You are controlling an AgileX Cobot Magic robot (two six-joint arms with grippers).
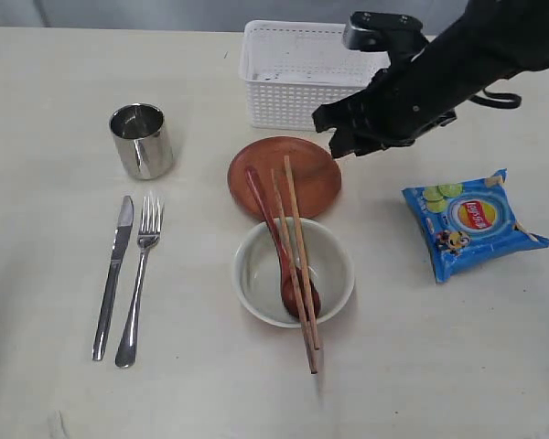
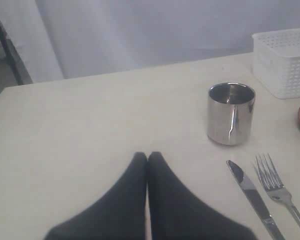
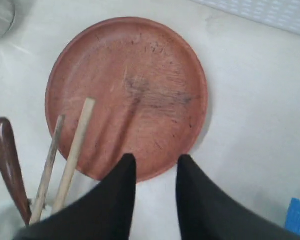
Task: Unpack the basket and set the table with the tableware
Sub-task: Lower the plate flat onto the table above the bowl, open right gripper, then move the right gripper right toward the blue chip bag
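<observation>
Brown wood, the round plate (image 3: 127,95) lies flat on the desk (image 1: 55,274) right under the right pincer (image 3: 156,161), whose jaws stand partly open, holding nothing. The basket (image 1: 284,105) just beyond that pincer looks empty, so the setting seems finished and the next move is to lift clear. The left pincer (image 2: 147,156) is closed and empty.

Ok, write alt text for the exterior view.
A table set for eating: steel cup, knife and fork on the left; in the middle a brown plate and cream bowl, with a wooden spoon and chopsticks lying across both. The right claw hangs above the plate's edge, near a white basket; a blue chip packet lies to the right.
</observation>
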